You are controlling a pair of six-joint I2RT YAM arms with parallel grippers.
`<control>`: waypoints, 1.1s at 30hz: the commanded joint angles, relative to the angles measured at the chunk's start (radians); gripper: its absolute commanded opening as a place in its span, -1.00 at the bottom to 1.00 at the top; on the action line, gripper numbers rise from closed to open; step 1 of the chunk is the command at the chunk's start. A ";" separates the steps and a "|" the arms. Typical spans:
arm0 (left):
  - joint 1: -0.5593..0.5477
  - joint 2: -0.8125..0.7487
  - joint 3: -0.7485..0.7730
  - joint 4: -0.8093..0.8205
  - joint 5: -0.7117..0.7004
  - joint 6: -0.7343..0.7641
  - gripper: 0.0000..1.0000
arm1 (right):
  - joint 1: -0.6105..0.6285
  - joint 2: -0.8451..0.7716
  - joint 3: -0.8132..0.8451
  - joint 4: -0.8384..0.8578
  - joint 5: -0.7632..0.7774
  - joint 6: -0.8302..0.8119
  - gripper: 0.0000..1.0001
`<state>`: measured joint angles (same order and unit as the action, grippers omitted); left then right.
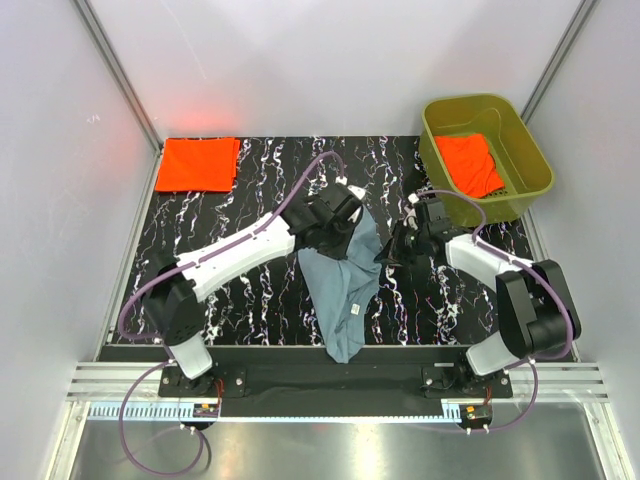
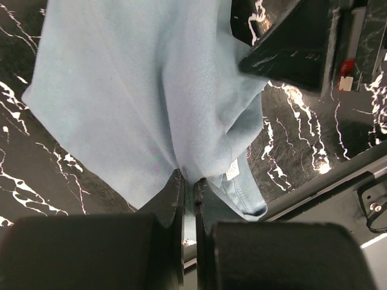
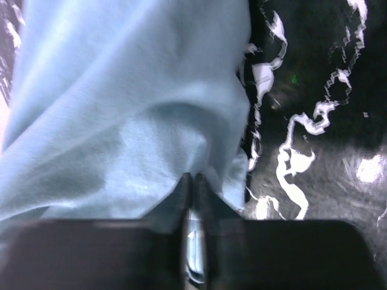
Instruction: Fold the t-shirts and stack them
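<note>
The large dusty blue-grey t-shirt (image 1: 343, 285) hangs bunched over the middle of the black marbled table (image 1: 260, 190), its lower end draped to the near edge. My left gripper (image 1: 345, 222) is shut on its upper left part; in the left wrist view the cloth (image 2: 145, 90) is pinched between the closed jaws of the left gripper (image 2: 188, 181). My right gripper (image 1: 392, 250) is shut on the shirt's right edge, with cloth (image 3: 121, 103) nipped in the right gripper (image 3: 192, 180). A folded orange-red t-shirt (image 1: 197, 163) lies at the back left. Another orange-red t-shirt (image 1: 472, 163) lies crumpled in the tub.
The olive-green plastic tub (image 1: 533, 155) stands at the back right corner, close behind my right arm. White enclosure walls with metal posts ring the table. The table's near metal rail (image 1: 330, 378) runs by the arm bases.
</note>
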<state>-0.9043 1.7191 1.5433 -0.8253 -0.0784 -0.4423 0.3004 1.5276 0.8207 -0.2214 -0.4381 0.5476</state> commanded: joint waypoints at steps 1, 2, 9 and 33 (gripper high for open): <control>0.015 -0.091 -0.006 0.028 0.031 -0.010 -0.98 | 0.002 -0.079 0.028 0.073 -0.021 0.047 -1.00; 0.018 -0.098 -0.006 0.028 0.037 -0.010 -0.98 | 0.002 -0.093 0.031 0.057 -0.013 0.057 -1.00; 0.033 -0.174 0.026 0.031 0.202 0.008 -1.00 | 0.002 -0.342 0.211 -0.309 0.238 0.022 -1.00; 0.151 -0.955 -0.488 -0.195 -0.221 -0.466 0.42 | 0.261 0.220 1.080 -0.607 0.198 -0.076 0.45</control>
<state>-0.7544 0.8227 1.0416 -0.9230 -0.1806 -0.8356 0.5594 1.8694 1.8938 -0.6586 -0.3298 0.5251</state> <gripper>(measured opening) 0.675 0.639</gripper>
